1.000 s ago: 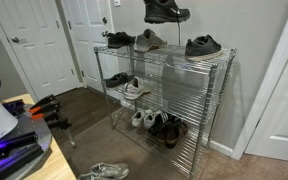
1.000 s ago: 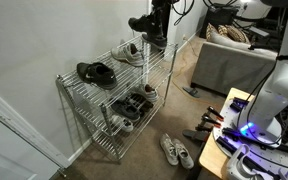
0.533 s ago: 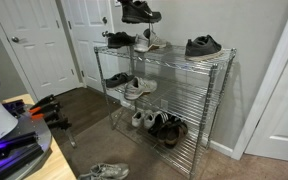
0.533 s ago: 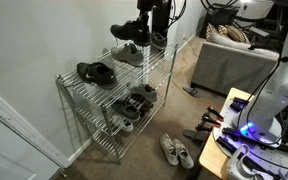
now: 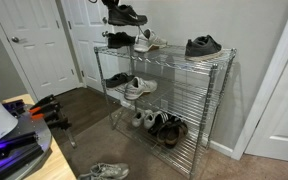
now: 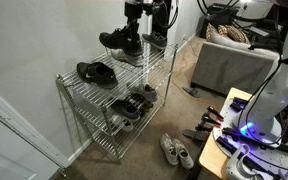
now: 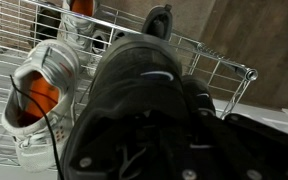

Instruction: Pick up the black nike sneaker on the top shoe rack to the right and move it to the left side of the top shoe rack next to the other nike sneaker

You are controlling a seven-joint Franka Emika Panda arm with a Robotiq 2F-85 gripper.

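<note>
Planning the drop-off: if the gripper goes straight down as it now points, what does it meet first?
Likely the white-grey sneaker on the top shoe rack: the gripper, holding the black nike sneaker, hangs about over it. Depth is unclear.

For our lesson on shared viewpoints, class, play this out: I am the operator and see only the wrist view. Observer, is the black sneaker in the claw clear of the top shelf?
Observer: Yes. In an exterior view the black nike sneaker hangs above the top shoe rack, touching nothing on it.
Operator: Is anything at the shelf's other end?
Observer: A dark grey-black sneaker sits there alone.
Operator: And down in front of the rack?
Observer: A pale pair of sneakers lies there.
</note>
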